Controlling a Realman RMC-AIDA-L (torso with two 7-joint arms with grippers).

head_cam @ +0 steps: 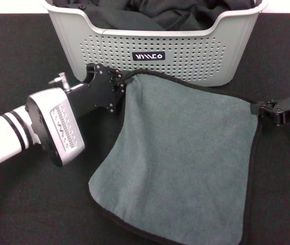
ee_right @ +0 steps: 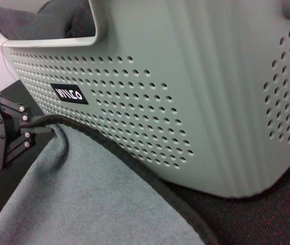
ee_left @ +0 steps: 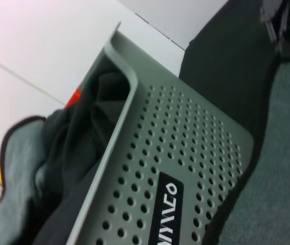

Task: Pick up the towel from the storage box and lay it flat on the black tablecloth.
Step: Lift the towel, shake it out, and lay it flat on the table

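Left tool (head_cam: 118, 88) and right tool (head_cam: 261, 109) each pinching a towel (head_cam: 186, 153) corner, grey face up on black tablecloth (head_cam: 22, 56); towel just before storage box (head_cam: 196, 56)

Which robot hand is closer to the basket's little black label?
Left. The left end effector grips the towel corner just below-left of the label; the right end effector holds the far corner.

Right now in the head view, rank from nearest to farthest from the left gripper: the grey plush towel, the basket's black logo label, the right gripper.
1. Grey plush towel, corner at the left gripper.
2. Black logo label, on the basket front behind it.
3. Right gripper, across at the towel's opposite corner.
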